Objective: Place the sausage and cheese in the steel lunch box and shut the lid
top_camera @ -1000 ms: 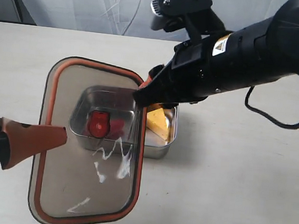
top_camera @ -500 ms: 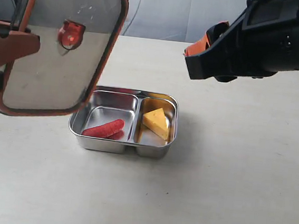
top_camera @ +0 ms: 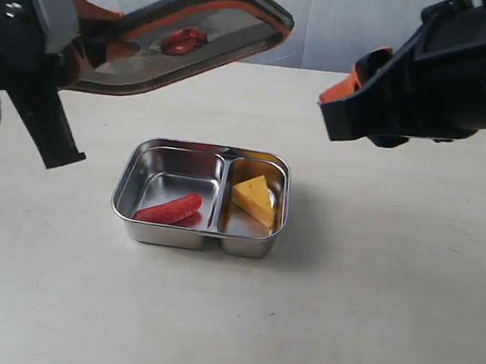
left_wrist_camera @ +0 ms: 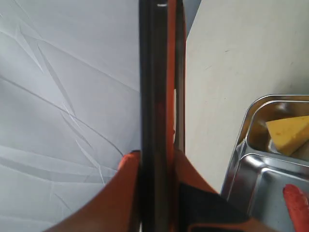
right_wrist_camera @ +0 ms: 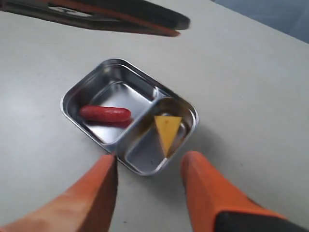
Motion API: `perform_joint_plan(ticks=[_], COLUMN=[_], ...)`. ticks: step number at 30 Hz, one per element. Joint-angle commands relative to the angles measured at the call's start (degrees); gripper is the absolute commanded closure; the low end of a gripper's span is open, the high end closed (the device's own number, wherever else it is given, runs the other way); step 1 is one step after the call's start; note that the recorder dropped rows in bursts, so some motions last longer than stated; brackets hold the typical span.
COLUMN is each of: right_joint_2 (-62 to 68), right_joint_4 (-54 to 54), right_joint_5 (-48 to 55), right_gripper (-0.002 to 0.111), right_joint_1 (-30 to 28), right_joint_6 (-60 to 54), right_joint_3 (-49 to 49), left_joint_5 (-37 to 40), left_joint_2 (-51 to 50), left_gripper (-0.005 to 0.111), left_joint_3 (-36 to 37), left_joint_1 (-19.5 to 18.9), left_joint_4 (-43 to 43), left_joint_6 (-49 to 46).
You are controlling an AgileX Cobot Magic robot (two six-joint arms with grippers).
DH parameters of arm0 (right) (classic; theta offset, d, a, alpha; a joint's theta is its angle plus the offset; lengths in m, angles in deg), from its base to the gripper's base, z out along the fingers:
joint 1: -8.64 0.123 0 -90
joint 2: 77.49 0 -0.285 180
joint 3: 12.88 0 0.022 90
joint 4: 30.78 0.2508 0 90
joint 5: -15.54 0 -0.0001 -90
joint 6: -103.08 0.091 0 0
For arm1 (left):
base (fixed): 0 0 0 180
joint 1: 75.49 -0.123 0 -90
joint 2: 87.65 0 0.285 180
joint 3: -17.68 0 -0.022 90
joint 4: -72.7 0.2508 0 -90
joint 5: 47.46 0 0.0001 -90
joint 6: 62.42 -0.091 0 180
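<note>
Gripping lid (top_camera: pixel 189 30) w/ left claw (left_wrist_camera: pixel 155 162), tilted above steel lunch box (top_camera: pixel 196 245) holding sausage (top_camera: pixel 168 208) & cheese (top_camera: pixel 255 197) in sep. compts; w/ right claw (right_wrist_camera: pixel 149 162) spread, empty. Level, centre over rim, lower straight.

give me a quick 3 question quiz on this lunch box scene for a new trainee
1. True or false: the lid is seated on the steel lunch box.
2. In the exterior view, where is the cheese? A: in the left compartment with the sausage. B: alone in the right compartment. C: outside the box.
3. Fill in: the right gripper is open and empty, while the left gripper is shut on the ____.

Key
1. False. The lid is held in the air, off the box.
2. B.
3. lid.
</note>
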Motion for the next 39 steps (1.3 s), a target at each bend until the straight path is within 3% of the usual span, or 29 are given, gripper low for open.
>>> perform_joint_plan(ticks=[1,3,6,9,12,17,19,26,32,39], right_joint_2=[-6.99,-10.65,-18.24,-23.35,-27.95,-32.85,-35.00,-42.12,-48.23,-53.22], right_joint_4=[-14.02,-17.30,-20.37,-22.93,-28.42,-35.69,-36.56,-39.28,-39.63,-41.50], right_joint_5=[9.86,14.08,18.11,22.14,25.52,27.97,27.90,27.89,27.97,27.97], right_gripper=[0.065,0.074,0.109,0.109,0.109,0.109,0.109,0.109,0.109,0.109], right_joint_1=[-0.02,-0.02,-0.02,-0.02,-0.02,-0.02,-0.02,-0.02,-0.02,-0.02], right_joint_6=[12.61,14.43,15.68,15.68,17.94,21.76,22.80,24.43,24.65,24.65], right_joint_3=[0.46,0.46,-0.45,-2.00,-4.58,-8.09,-9.38,-13.17,-15.20,-19.39], left_joint_5=[-10.00,-12.29,-16.03,-23.00,-28.07,-45.93,-50.77,-63.23,-71.20,-72.82], left_joint_2=[-6.62,-10.24,-15.82,-18.40,-20.41,-23.93,-25.49,-31.16,-36.46,-40.50], left_gripper=[0.107,0.107,0.107,0.107,0.107,0.107,0.107,0.107,0.107,0.107], left_joint_3=[0.78,0.78,0.88,1.89,3.30,6.82,7.55,7.95,7.95,7.95], left_joint_1=[2.83,4.44,6.35,8.16,11.73,20.04,23.38,31.72,34.14,37.29], left_joint_4=[0.95,2.45,6.08,4.29,-5.53,-27.74,-31.91,-34.07,-34.42,-34.48], left_joint_6=[0.12,-0.27,-1.04,-4.29,-16.91,-39.28,-39.24,-38.64,-38.64,-37.19])
